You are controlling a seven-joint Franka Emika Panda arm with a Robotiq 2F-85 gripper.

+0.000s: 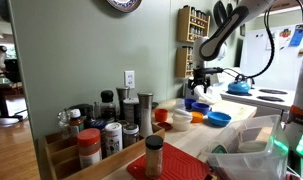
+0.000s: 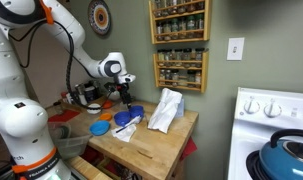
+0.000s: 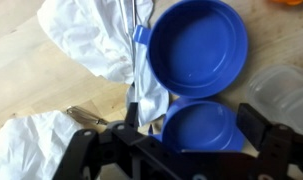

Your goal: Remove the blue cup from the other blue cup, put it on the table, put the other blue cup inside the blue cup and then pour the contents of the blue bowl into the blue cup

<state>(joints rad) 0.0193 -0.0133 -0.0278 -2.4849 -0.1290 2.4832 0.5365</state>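
Observation:
My gripper (image 3: 196, 125) is open and points down, its fingers on either side of a blue cup (image 3: 201, 128) without touching it. A second dark blue cup (image 3: 196, 45) stands right beside it, empty as seen from above. In both exterior views the gripper (image 1: 198, 80) (image 2: 124, 95) hovers just above the cups (image 1: 197, 103) (image 2: 133, 113) on the beige table (image 2: 156, 145). The shallow bright-blue bowl (image 1: 219, 118) (image 2: 99, 128) sits apart from them on the table and is out of the wrist view.
Crumpled white bags (image 3: 91, 40) (image 2: 166, 108) lie next to the cups. A clear plastic tub (image 3: 283, 88) lies on the other side. An orange bowl (image 1: 179, 120), spice jars (image 1: 111, 125), a wall spice rack (image 2: 179, 45) and a stove with a blue kettle (image 2: 291, 160) stand around.

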